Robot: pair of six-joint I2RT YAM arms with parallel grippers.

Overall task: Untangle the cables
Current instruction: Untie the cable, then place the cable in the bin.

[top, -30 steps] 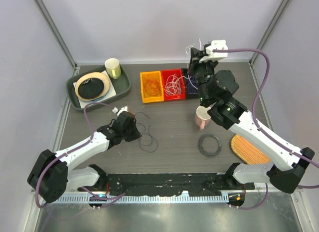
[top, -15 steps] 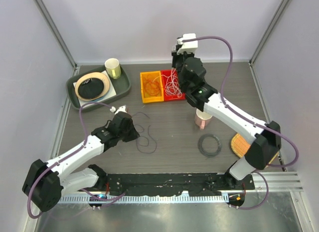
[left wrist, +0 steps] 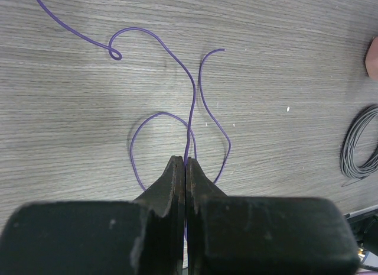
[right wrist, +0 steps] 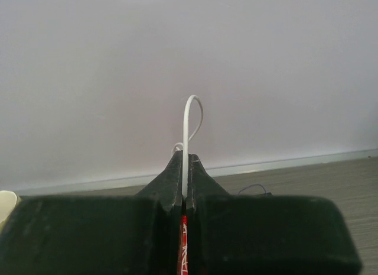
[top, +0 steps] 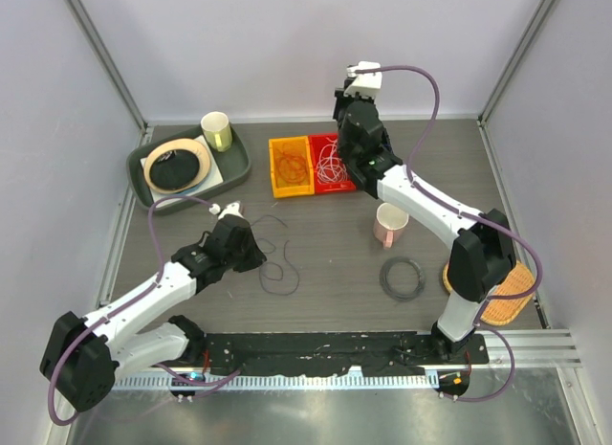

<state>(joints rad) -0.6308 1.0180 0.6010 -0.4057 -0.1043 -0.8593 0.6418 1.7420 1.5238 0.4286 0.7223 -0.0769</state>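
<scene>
Left gripper (left wrist: 185, 164) is pinching a purple cable (left wrist: 192, 91) on the desk (left wrist: 295, 50); right gripper (right wrist: 185, 162) is clamping a white cable (right wrist: 186, 124) near its far edge.

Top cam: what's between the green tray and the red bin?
Top external view: the orange bin, holding orange cables, beside the red bin; bare tabletop toward the green tray.

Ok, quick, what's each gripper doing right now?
Left gripper: jaws closed on the purple cable.
Right gripper: jaws closed on the white cable.
</scene>
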